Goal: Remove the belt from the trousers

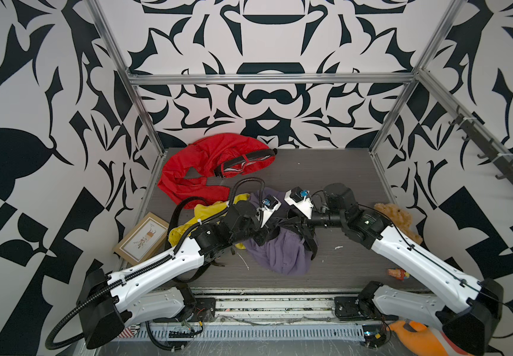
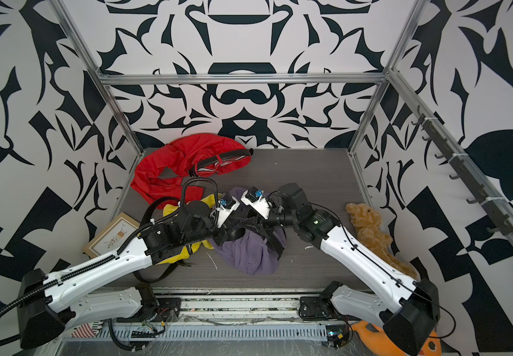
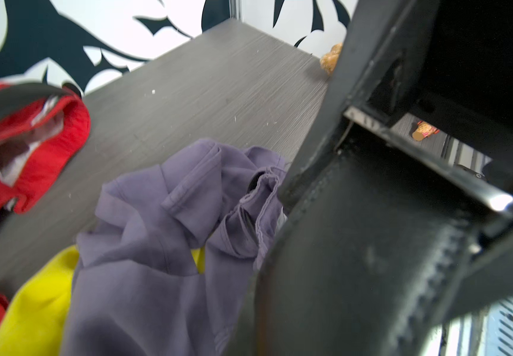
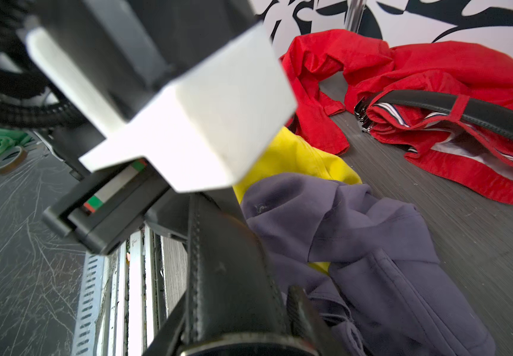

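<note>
Purple trousers [image 1: 283, 252] lie crumpled mid-table, shown in both top views [image 2: 249, 255]. A black stitched belt [image 1: 309, 243] runs along their right side and rises to the two grippers. My left gripper [image 1: 275, 226] and right gripper [image 1: 293, 222] meet just above the trousers, almost touching. In the left wrist view the belt [image 3: 357, 246] fills the space at the jaws, which are shut on it. In the right wrist view the belt [image 4: 227, 277] runs between the fingers [image 4: 304, 308], gripped, with the purple cloth [image 4: 372, 246] beside it.
Red trousers [image 1: 206, 166] with their own black belt [image 1: 246, 158] lie at the back left. A yellow garment [image 1: 209, 212] sits under my left arm. A picture frame [image 1: 142, 239] lies left, a teddy bear [image 1: 400, 218] right, a small toy [image 1: 398, 273] front right.
</note>
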